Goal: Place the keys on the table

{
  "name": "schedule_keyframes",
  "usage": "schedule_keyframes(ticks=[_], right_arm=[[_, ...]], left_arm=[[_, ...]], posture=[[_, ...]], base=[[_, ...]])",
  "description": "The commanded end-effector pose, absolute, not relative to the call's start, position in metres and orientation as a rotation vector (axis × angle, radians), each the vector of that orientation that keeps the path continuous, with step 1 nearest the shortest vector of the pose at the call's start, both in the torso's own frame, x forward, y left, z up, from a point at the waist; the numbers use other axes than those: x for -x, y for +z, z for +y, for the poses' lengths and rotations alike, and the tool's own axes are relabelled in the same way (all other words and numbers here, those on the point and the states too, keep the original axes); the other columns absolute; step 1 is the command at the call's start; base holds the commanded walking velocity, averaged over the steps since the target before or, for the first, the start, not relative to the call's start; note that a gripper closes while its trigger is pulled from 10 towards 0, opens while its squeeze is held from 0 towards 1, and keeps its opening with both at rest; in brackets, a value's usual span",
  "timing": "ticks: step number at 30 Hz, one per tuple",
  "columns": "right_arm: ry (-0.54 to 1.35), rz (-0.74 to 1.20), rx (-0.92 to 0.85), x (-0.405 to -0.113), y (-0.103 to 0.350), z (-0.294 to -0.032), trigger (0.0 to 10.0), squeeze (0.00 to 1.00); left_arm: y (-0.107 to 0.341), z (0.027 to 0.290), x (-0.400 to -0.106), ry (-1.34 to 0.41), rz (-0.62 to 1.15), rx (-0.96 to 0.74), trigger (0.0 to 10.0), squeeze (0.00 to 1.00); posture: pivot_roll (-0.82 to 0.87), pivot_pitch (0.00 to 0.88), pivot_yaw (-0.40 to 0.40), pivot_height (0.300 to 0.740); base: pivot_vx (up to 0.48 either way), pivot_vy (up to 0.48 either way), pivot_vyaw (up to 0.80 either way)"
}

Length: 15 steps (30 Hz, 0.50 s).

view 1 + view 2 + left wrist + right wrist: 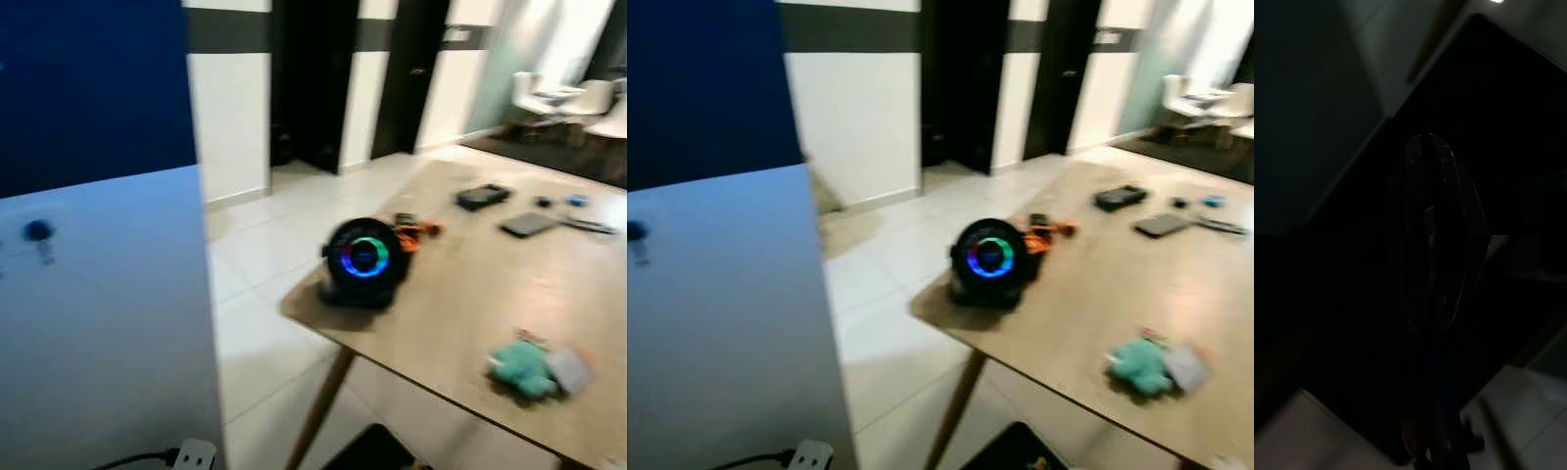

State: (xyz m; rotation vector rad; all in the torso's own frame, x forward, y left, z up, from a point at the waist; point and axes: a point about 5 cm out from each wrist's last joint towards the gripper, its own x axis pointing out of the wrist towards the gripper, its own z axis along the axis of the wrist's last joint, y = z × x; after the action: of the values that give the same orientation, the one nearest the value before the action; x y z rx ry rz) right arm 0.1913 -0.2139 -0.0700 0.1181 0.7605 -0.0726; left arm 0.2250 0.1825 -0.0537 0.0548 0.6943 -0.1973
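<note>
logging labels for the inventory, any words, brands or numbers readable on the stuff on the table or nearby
None can be read; the head views are blurred.
Round black speaker with a glowing colour ring: no text, only the light ring.
Flat dark devices on the wooden table, such as one: too blurred.
Teal soft toy with its pale tag: too blurred.

Speaker [364, 260] on table [470, 294] corner

Left wrist view, very dark. The left pincer [1429, 147] appears as black fingers [1422, 196] rising from 6 o'clock toward centre, with faint glints at the tips; whether they are parted cannot be told. A large black mass fills the side from 1 to 5 o'clock. A paler grey surface [1386, 44] spans 9 to 12 o'clock. A bright spot [1497, 1] lies near 1 o'clock.
</note>
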Motion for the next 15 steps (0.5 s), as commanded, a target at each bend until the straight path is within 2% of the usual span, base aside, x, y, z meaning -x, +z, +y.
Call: schedule_keyframes(ticks=[1, 15], right_arm=[[-0.095, 0.781, -0.124, -0.1858, -0.0723, -0.2188, 10.0, 0.0], [-0.097, 0.8, -0.118, -0.1817, -0.0745, -0.2195, 10.0, 0.0]], left_arm=[[-0.0546, 0.184, -0.224, -0.191, 0.701, -0.06, 10.0, 0.0], [-0.0527, 0.1853, -0.225, -0.163, 0.666, -0.049, 10.0, 0.0]], posture=[[0.03, 0.019, -0.016, 0.74], [0.03, 0.019, -0.012, 0.74]], base=[[0.0, 0.0, -0.8], [0.0, 0.0, -0.8]])
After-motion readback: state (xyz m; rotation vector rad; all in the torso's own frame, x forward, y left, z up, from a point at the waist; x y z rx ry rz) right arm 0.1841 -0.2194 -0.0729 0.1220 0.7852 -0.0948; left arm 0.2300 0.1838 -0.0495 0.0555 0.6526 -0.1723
